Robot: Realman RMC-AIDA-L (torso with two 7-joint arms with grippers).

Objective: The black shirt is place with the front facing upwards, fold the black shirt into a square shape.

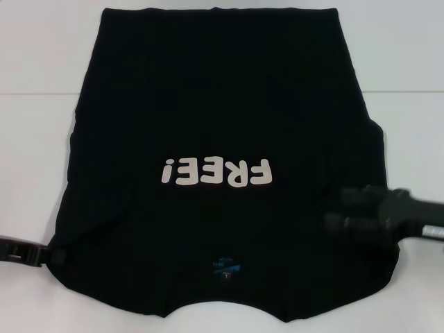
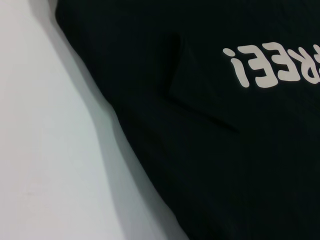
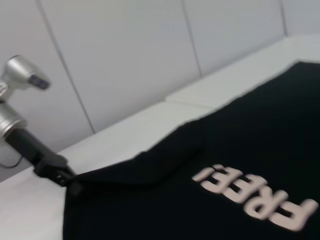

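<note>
Black shirt, front up, sleeves tucked in, spread across white table, collar nearest; left gripper at near-left edge, right gripper over near-right corner, left closing on the cloth, right open and empty; advise seizing both near corners evenly and carrying them far together.

Left gripper low at near-left edge of view, arm nearly level, right gripper raised at right, blurred.

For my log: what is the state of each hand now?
Left hand: at shirt edge, closing on the cloth.
Right hand: over shirt, open and empty.
</note>
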